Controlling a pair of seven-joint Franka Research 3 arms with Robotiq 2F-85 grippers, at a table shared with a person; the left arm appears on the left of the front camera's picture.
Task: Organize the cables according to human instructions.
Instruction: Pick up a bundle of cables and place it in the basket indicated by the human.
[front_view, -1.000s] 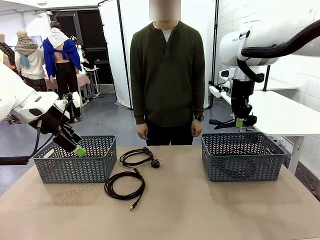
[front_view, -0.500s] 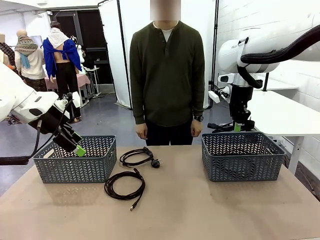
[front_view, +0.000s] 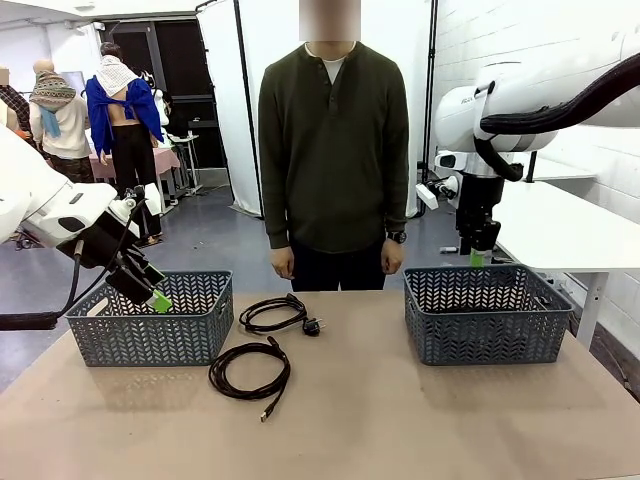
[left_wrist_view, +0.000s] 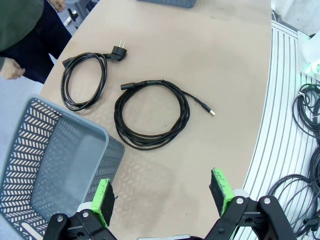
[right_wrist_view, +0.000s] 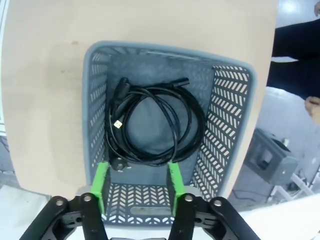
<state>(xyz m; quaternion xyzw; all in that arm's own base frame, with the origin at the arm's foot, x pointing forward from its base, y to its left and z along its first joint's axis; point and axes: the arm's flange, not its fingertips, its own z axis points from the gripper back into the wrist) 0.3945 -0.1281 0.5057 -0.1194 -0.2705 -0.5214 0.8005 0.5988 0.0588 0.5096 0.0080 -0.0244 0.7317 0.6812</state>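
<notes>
Two coiled black cables lie on the table between the baskets: one with a mains plug (front_view: 272, 313) (left_wrist_view: 84, 80) nearer the human (front_view: 334, 150), and a larger coil (front_view: 250, 370) (left_wrist_view: 152, 112) towards me. More coiled black cable (right_wrist_view: 155, 125) rests inside the right basket (front_view: 487, 312) (right_wrist_view: 95, 115); how many cords it holds I cannot tell. My right gripper (front_view: 478, 258) (right_wrist_view: 138, 185) hangs just above that basket, its jaws apart with nothing between them. My left gripper (front_view: 155, 295) (left_wrist_view: 161, 196) hovers wide open at the near side of the left basket (front_view: 150, 320) (left_wrist_view: 50, 160).
The human stands at the far edge with both hands (front_view: 283, 262) hanging down. The table's front half is bare brown surface (front_view: 400, 420). A white table (front_view: 570, 235) stands behind the right basket. Loose cables (left_wrist_view: 305, 115) lie on the floor beyond the table edge.
My right wrist has turned and lowered slightly over the right basket, and its jaws have parted. The left arm, the table cables and the human have stayed still.
</notes>
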